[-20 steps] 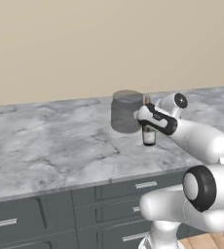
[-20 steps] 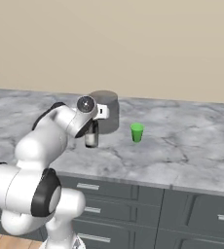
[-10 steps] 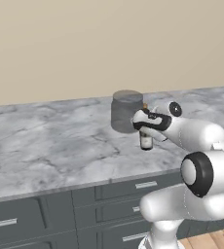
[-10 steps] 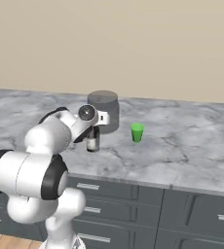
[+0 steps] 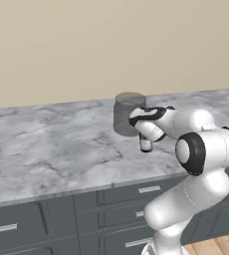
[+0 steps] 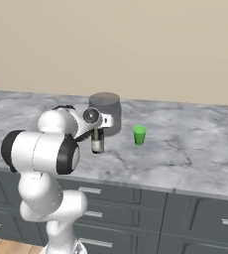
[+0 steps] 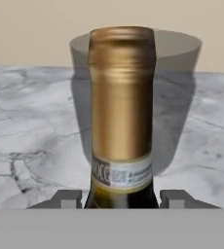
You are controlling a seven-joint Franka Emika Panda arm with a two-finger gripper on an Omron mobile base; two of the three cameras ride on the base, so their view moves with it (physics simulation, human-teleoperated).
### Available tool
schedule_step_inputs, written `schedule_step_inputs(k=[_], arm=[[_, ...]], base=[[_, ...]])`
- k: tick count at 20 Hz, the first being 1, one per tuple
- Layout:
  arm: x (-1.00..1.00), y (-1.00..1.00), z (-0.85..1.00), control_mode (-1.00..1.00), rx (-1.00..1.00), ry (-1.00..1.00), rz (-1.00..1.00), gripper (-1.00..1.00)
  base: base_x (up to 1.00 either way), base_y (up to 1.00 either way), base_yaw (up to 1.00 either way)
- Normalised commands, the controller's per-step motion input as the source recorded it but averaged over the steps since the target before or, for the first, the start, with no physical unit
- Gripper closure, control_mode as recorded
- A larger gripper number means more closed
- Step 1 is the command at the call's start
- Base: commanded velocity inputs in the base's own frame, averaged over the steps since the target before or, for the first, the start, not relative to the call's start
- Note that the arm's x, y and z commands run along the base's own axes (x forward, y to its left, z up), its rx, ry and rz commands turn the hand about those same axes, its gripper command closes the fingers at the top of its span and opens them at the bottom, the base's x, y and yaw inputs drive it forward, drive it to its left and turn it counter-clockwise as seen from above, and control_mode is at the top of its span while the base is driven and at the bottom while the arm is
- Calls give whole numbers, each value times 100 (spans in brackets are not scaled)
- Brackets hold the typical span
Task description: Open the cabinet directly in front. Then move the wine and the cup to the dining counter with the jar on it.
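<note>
The wine is held upright above the dining counter, just in front of the jar. My gripper is shut on the wine from the near side, a fingertip at each side of its shoulder. In the hand view its gold-capped neck rises in front of the grey jar. The green cup stands on the marble to the right of the bottle, apart from it. The cabinet is out of view.
Dark grey drawer fronts run under the counter's front edge. A plain beige wall backs the counter. My bent arm's large elbow joint hangs over the front edge. Bare marble stretches to the left and far right.
The gripper has brought the wine down and a little nearer the jar, still above the counter. The arm's elbow has folded in closer. Jar and cup stay put.
</note>
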Motion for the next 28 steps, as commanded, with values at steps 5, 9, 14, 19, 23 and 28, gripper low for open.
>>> schedule_step_inputs(k=[5, 9, 14, 19, 23, 28], arm=[[2, -16, -49, -100, 0, -9, 0, 100], [3, -2, -29, -100, -1, -9, 0, 100], [25, -5, -19, -100, -1, -4, 0, 100], [31, -8, -35, -100, 0, -5, 0, 100], [24, -2, -37, -100, 0, -5, 0, 100], [-25, 0, -58, -100, -2, 0, 2, 100]], base=[[0, 0, 0], [0, 0, 0], [0, 0, 0], [0, 0, 0], [0, 0, 0], [0, 0, 0]])
